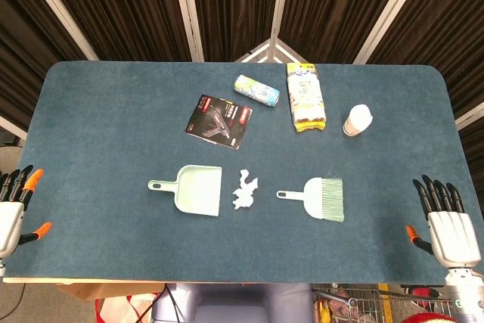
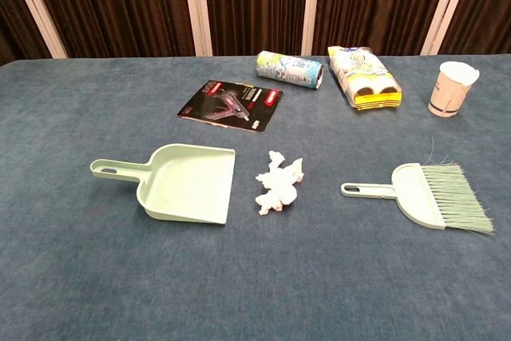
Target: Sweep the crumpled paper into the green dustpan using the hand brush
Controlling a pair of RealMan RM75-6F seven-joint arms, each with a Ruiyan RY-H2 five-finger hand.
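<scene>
Brush (image 1: 318, 197): handle points at the paper (image 1: 243, 189); your right hand (image 1: 448, 223) is nearer.
Pan (image 1: 193, 189): mouth faces paper.
Fingers: both hands spread, empty; left hand (image 1: 10, 209).

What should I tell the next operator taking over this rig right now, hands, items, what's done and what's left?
Left hand and right hand: both open, holding nothing, at the table's near corners.
Green dustpan lies flat, mouth facing the crumpled paper, which sits just beside it, not inside.
Hand brush lies untouched beyond the paper, handle pointing toward it.
Done: nothing.
Left: pick up the brush, steady the dustpan, sweep the paper in.
</scene>
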